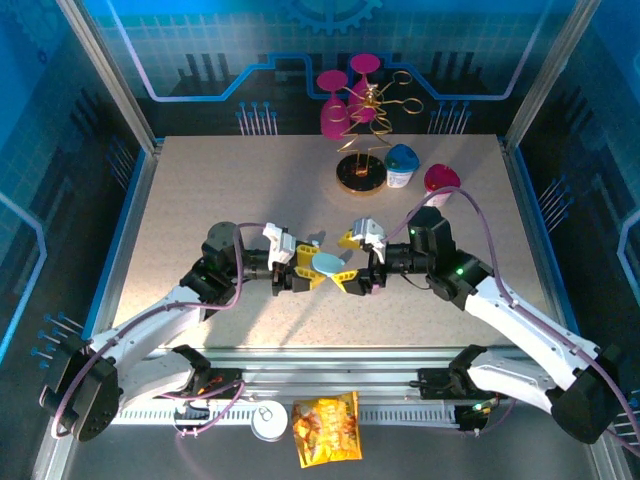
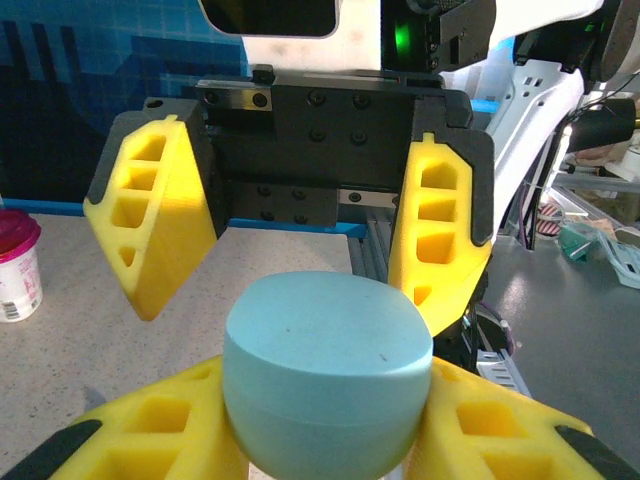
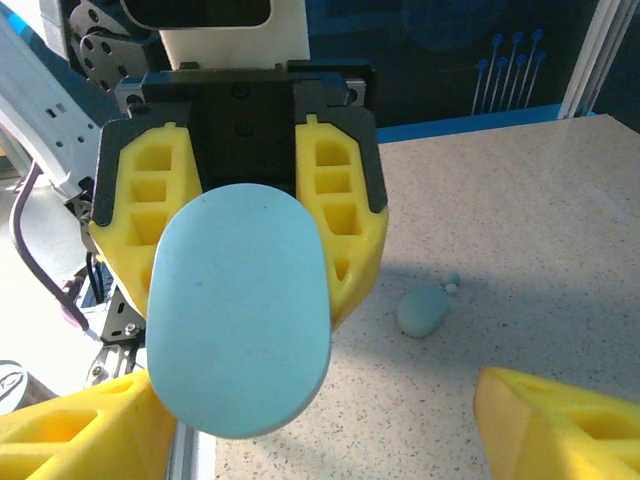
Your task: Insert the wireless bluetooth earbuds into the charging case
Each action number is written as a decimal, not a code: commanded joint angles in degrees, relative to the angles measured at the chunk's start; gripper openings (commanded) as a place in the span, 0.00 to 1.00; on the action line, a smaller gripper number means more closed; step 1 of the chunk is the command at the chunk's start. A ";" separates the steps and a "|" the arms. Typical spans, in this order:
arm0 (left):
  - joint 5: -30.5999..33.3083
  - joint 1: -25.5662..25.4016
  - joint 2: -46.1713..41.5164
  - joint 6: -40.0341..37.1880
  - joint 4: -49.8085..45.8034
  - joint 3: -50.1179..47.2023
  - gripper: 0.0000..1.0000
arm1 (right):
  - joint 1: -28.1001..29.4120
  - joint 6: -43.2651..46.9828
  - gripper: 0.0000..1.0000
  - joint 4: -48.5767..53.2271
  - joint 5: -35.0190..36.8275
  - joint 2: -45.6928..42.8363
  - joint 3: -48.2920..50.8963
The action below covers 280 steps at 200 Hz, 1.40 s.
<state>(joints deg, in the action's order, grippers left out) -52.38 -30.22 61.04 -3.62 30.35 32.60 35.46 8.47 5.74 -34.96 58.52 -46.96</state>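
Both arms reach in to table centre, wrists level, tips facing. Left gripper (image 1: 303,268) is clamped on the charging case (image 1: 330,263), which is off the table (image 1: 200,180). Right gripper (image 1: 349,262) jaws are wide apart, flanking the case's free end. One earbud (image 3: 423,310) lies on the table, far side of the case. Wire stand (image 1: 360,172) and cups (image 1: 402,167) are at the far edge, well apart. Open tabletop left and right.

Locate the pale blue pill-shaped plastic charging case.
Top view, mid-table: the charging case is gripped by the left end effector, with the open right end effector facing it.
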 commanded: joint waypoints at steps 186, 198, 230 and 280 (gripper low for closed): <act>-3.37 -0.61 1.19 -2.39 2.03 0.46 0.24 | -6.31 -7.72 0.82 -11.19 -2.30 -4.45 3.04; -2.79 -0.59 1.19 -2.27 2.43 0.45 0.25 | -6.20 -7.59 0.84 -11.43 -5.18 -4.56 3.16; -2.02 -0.63 1.24 -1.31 3.50 0.56 0.25 | -6.06 -7.97 0.85 -12.24 -4.01 -5.39 3.79; -1.64 -0.63 1.16 -0.95 4.16 0.53 0.25 | -5.84 -7.75 0.81 -11.54 -3.98 -4.04 3.54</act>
<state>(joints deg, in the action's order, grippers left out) -54.02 -30.28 62.22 -4.58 32.25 32.60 29.91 0.82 -4.82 -37.80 54.02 -43.81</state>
